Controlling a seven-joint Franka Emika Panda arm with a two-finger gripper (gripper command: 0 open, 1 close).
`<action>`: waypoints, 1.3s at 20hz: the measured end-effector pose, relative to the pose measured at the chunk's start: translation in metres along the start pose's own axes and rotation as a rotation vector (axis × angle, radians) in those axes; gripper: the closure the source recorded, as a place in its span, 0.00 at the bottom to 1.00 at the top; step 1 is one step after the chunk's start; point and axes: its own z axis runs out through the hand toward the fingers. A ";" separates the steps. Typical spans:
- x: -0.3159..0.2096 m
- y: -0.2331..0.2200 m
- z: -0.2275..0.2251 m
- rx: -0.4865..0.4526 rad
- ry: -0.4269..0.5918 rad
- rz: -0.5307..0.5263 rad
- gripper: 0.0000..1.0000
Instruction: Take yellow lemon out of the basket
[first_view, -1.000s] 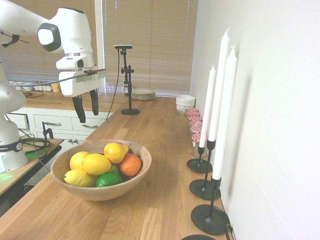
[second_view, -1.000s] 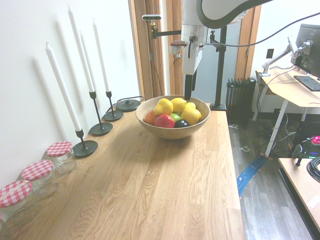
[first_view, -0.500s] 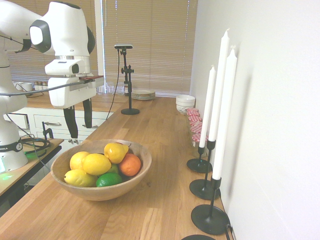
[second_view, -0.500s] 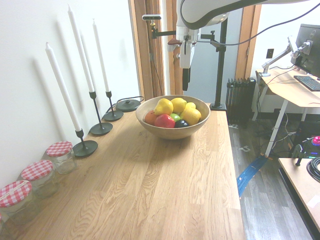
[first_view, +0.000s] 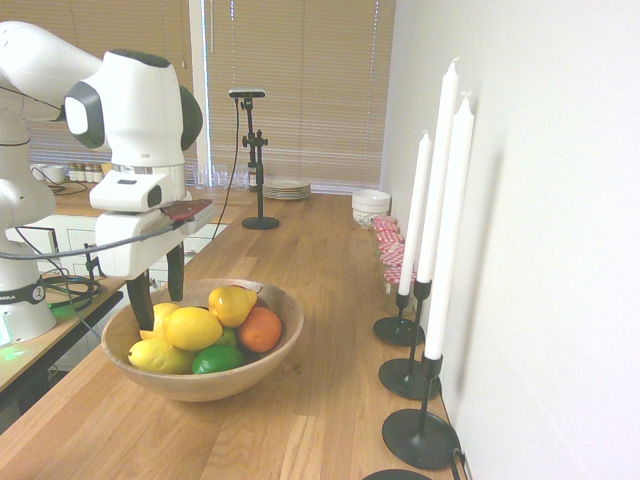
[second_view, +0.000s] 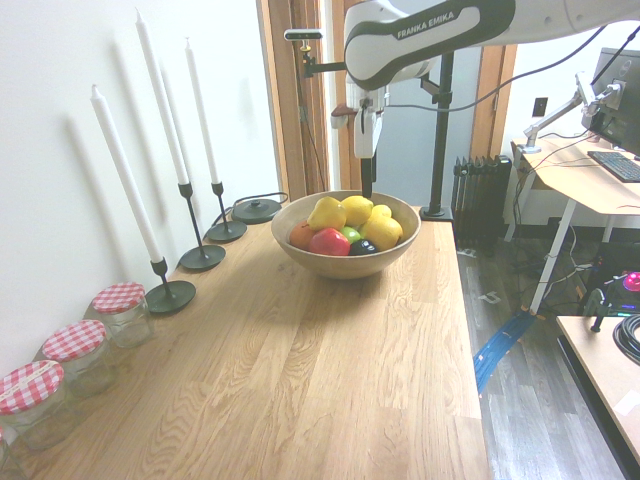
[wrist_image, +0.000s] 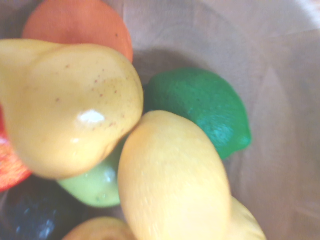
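Jaws, one pair, on the gripper (first_view: 161, 313): stood apart and released, nothing between them, pointing down over the arm-side part of the bowl.

Yellow lemon (first_view: 192, 328), one, plump and blunt-ended: lay in the bowl, high in the pile, outside the jaws and near them. In the first exterior view the tips showed to its left, the lower one in front of another yellow fruit (first_view: 155, 316); whether that tip touched the fruit could not be told.

Bowl (first_view: 282, 350), one, round, light-brown wood: stood on the tabletop (first_view: 290, 420).

Further contents of the bowl: pear-shaped yellow fruit (first_view: 230, 305), beside the yellow lemon; slim lemon (first_view: 160, 356), at the near left of the first exterior view; green lime (first_view: 218, 360), next to the yellow lemon; orange (first_view: 260, 330), by the pear-shaped fruit; red fruit (second_view: 329, 242); dark fruit (second_view: 363, 247), next to the red one.

Also on the tabletop: three white candles (first_view: 452, 230), upright in black holders (first_view: 420, 438); glass jars (second_view: 124, 322) with red-checked lids; white bowls (first_view: 371, 207), stacked; plates (first_view: 287, 190), stacked.
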 end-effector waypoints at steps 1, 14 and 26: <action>0.001 -0.003 0.006 -0.002 -0.005 -0.003 0.00; 0.011 -0.046 0.039 -0.001 -0.018 -0.055 0.00; 0.018 -0.051 0.041 0.008 -0.014 -0.046 1.00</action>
